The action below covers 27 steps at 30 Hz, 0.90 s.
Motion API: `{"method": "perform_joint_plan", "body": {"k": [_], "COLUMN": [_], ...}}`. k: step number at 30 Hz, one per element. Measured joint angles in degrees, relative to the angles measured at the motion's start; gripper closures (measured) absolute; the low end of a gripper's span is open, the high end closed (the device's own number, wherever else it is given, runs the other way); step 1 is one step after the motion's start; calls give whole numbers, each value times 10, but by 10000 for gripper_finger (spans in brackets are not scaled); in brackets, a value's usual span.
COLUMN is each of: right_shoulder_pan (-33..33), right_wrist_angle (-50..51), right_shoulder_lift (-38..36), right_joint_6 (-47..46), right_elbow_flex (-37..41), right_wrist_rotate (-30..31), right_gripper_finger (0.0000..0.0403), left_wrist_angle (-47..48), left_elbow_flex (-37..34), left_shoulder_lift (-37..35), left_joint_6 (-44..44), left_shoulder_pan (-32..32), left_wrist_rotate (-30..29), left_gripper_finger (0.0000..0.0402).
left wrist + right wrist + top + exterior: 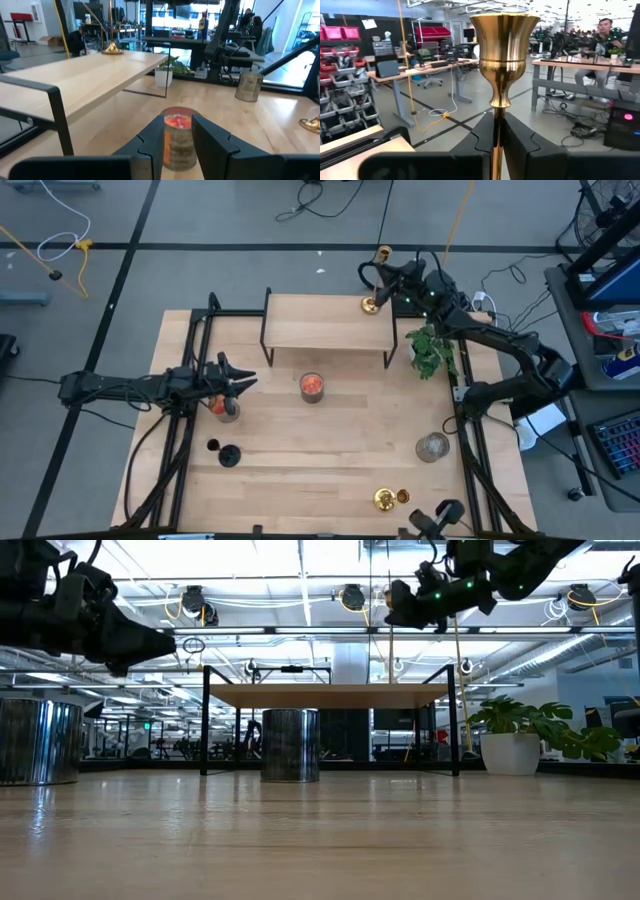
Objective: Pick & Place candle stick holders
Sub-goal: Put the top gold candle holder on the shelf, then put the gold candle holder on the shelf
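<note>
Presently right gripper [498, 137] is clamping the gold holder [503, 45] by its slim, slippery, top-heavy stem; left gripper [176, 137] is waiting open

The right wrist view cuts off the gold holder [504, 55] below its stem. Its base shows in the high view.

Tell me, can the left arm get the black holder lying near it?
Probably yes. The black holder lies in the open on the table, near the left end effector, with a jar between them. That end effector is open and holds nothing.
</note>
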State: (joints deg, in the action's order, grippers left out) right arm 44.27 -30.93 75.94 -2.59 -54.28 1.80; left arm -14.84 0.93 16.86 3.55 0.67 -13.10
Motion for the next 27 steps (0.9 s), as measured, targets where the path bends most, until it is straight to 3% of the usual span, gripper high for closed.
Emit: {"method": "perform_joint_plan", "body": {"k": [10,21,27], "right_shoulder_pan": [4,3,-7], "right_wrist_angle": [4,32,92], "right_shoulder_lift": [0,0,-46], "right_joint_6": [-2,28,59], "right_elbow_flex": [0,0,0], "right_wrist_rotate": [-1,-6,-26], "right_gripper_finger": [375,285,232], "left_wrist_angle": [4,4,4], "left_elbow_flex": [0,0,0], "left_shoulder_lift": [0,0,0], "left_joint_6": [2,7,41], "left_shoulder_pan": [0,0,0], "left_wrist_rotate": [0,0,7], "left_gripper_finger": [298,298,298]}}
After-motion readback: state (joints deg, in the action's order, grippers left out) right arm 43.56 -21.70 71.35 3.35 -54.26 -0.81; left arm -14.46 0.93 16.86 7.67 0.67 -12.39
